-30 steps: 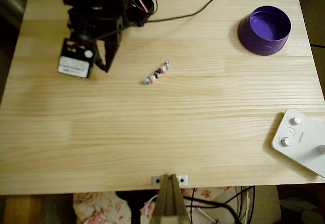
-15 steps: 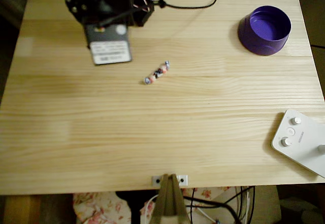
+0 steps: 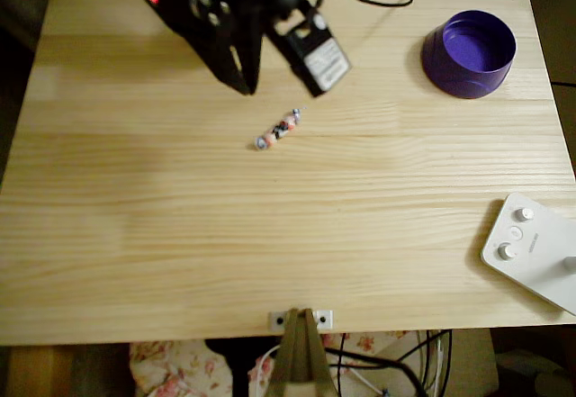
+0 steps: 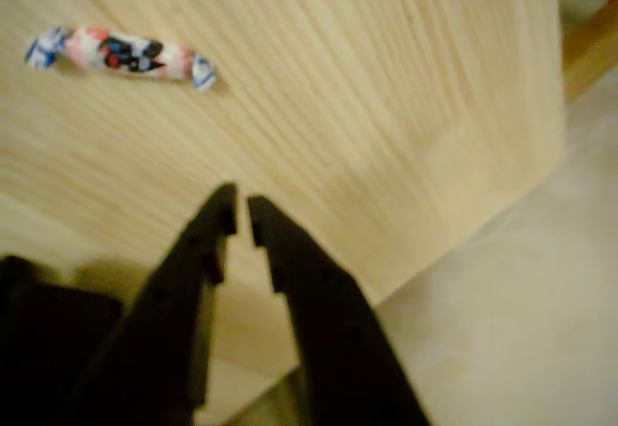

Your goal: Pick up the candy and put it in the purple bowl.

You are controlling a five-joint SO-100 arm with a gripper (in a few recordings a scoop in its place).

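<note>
Pale wooden desk point(image 3: 270, 235) carries the candy point(image 3: 278, 130) near its middle, untouched, below the black claw point(image 3: 243, 86), whose tips stand nearly together. Purple bowl point(image 3: 469, 53) sits far right. Labels unreadable.

We see the fingers point(image 3: 241, 80) nearly together, empty, tips just short of the candy point(image 3: 278, 129), which lies at their 5 o'clock on the table point(image 3: 288, 226). Purple bowl point(image 3: 470, 53) sits at the candy's 2 o'clock, well apart.

Black arm point(image 3: 216, 10) with tapered black jaws, white-labelled motor block point(image 3: 320, 57), red light.
</note>
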